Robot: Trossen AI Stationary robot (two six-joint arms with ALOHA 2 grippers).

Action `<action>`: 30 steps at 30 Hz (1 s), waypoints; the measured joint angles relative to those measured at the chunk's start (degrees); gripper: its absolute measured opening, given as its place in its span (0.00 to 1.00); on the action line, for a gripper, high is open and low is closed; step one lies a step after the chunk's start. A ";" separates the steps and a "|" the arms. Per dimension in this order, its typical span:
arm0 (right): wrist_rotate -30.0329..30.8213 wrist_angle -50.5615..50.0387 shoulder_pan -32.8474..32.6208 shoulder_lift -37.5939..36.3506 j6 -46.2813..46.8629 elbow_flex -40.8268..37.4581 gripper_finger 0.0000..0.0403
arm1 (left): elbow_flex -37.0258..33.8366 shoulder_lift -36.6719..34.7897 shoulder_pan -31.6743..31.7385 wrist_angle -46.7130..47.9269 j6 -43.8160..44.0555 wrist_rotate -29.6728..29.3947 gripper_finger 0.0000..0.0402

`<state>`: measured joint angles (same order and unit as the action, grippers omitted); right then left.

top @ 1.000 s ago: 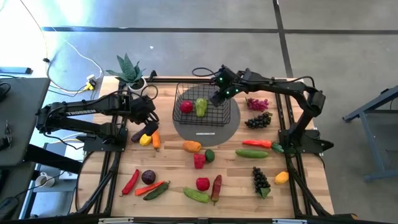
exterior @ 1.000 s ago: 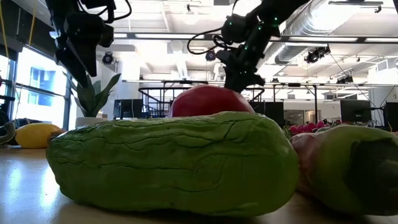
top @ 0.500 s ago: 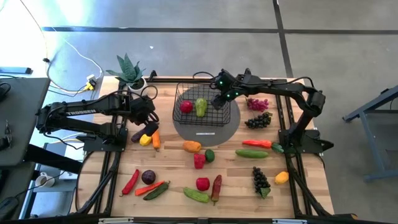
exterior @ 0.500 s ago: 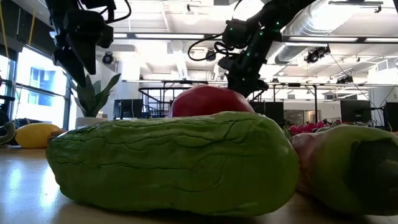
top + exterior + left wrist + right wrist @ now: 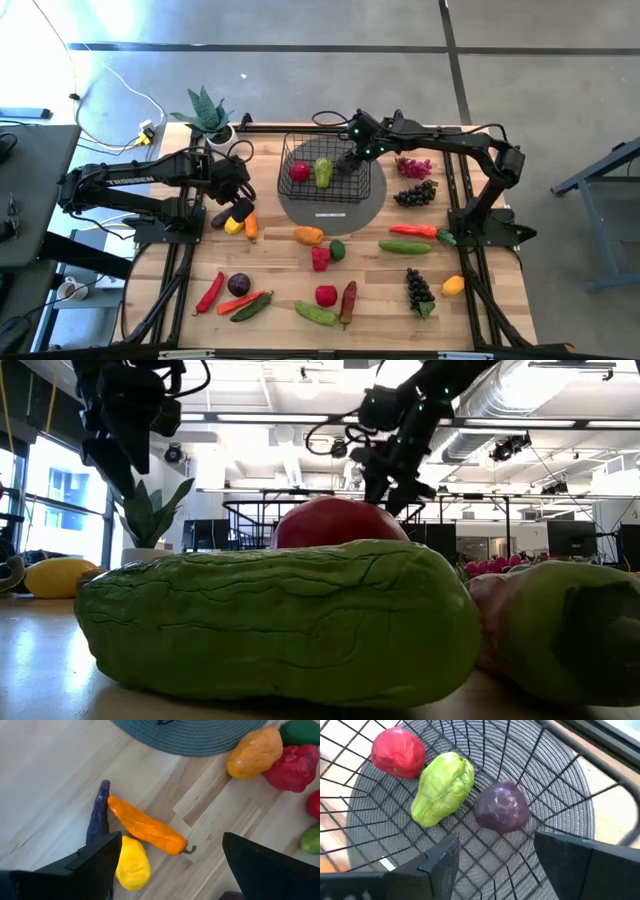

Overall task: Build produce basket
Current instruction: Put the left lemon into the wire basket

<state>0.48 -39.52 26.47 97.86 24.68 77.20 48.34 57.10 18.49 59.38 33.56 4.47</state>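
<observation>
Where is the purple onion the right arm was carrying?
In the right wrist view the purple onion lies on the floor of the basket, beside the green pepper; the open right gripper hangs just above it.

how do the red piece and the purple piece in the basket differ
The red piece is bright red and sits at one end of the row; the purple piece is dark purple, at the other end, just ahead of the open right gripper. The red piece touches the green piece lightly at most; the purple piece lies just clear of it. Both are roundish, similar in size, and lie on the floor of the basket.
</observation>
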 joint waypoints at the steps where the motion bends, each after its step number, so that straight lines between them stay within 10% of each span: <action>1: 0.08 -0.41 -0.21 0.00 0.47 1.17 0.58 | 0.00 0.00 -0.21 0.07 1.06 0.00 0.84; 30: 2.41 -11.84 -5.96 -0.02 -4.37 11.68 0.59 | -7.88 0.00 -17.82 5.95 28.78 -7.24 0.84</action>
<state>2.89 -51.36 20.51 97.84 20.31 88.88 40.46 57.10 0.67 65.33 62.34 -2.77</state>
